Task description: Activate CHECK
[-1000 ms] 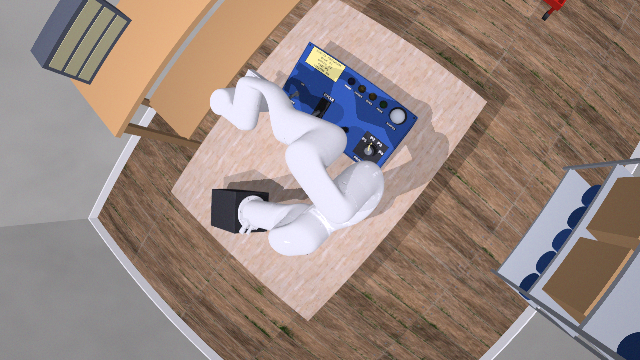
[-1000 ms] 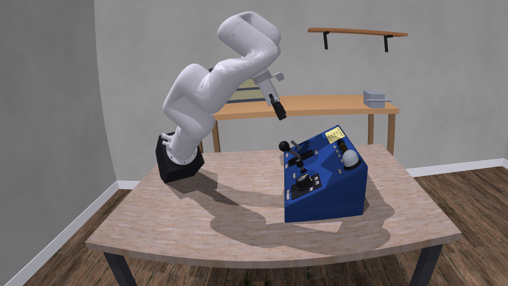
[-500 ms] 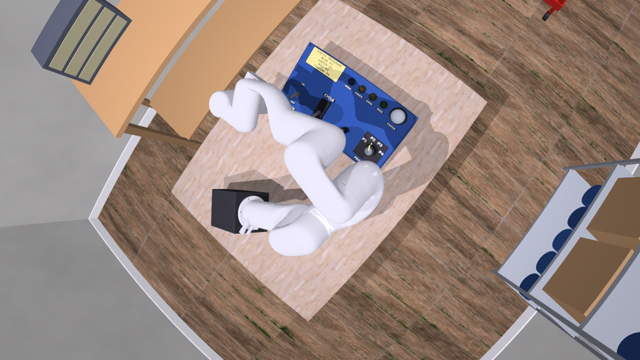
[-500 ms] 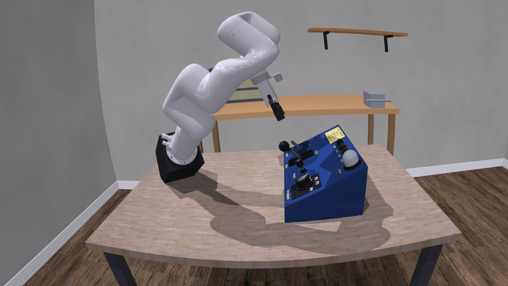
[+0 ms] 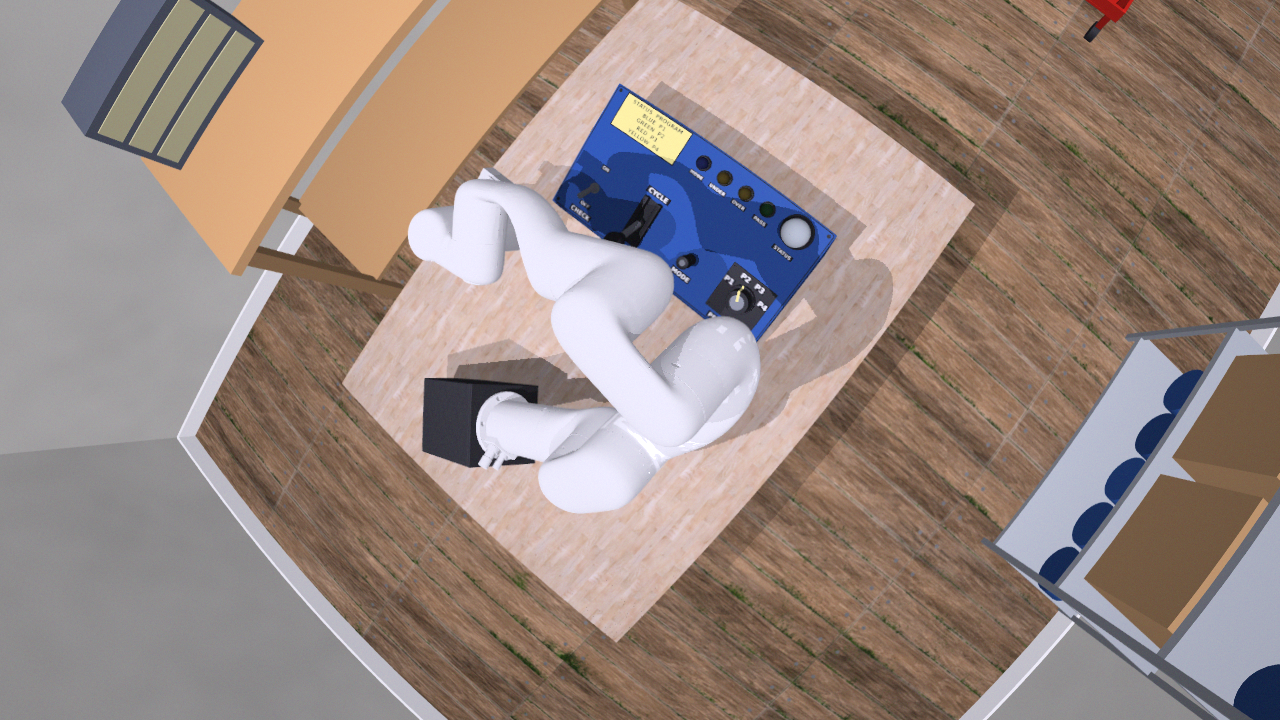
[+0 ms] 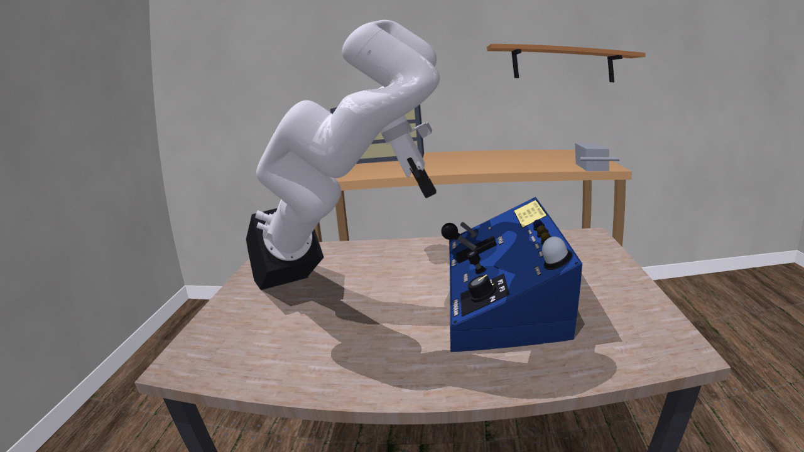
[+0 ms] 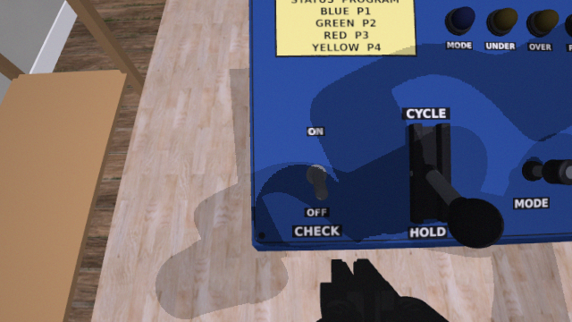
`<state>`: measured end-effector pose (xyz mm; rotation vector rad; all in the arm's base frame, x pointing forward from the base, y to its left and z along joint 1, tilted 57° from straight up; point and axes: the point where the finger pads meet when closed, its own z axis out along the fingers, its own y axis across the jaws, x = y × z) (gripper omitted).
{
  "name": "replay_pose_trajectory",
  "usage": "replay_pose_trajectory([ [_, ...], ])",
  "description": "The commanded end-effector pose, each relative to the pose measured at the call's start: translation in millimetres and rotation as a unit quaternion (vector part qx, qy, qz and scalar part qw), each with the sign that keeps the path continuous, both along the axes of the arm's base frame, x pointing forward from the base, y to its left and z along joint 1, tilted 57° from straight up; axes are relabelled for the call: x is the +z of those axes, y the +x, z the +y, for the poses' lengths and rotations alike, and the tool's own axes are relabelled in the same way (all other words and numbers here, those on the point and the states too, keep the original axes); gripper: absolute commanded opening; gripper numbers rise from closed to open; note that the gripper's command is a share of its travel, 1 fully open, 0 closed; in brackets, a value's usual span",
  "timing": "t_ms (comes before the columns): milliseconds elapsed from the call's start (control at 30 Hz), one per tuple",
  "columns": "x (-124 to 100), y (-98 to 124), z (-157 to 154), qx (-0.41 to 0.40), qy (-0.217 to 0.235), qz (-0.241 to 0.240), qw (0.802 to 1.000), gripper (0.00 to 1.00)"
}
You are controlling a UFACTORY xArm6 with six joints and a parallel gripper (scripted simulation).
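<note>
One CHECK toggle [image 7: 317, 182] sits ahead of closed, empty claw [image 7: 353, 268].

From above, the white arm [image 5: 590, 295] covers the console's [image 5: 716, 223] near edge and hides the fingers. The wrist view cuts off the yellow label's [image 7: 345, 31] top line, the rightmost lamp [image 7: 568, 20] and the fingers' [image 7: 341, 279] base.

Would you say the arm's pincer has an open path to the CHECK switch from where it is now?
Probably yes. The shut pincer hangs above the console's near edge, with nothing between it and the CHECK switch, which points to OFF. The black-knobbed lever stands off to the side, out of the way.
</note>
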<state>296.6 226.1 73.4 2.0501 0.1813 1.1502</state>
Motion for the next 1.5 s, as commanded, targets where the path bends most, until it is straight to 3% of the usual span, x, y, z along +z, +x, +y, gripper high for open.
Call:
replay_pose_trajectory([
  [0,0.2,-0.1,1.1,0.001,0.001,0.0,1.0,0.0],
  [1000,-0.1,0.7,0.6,0.001,0.001,0.0,1.0,0.0],
  [1467,-5.9,15.6,-9.9,0.001,0.001,0.0,1.0,0.0],
])
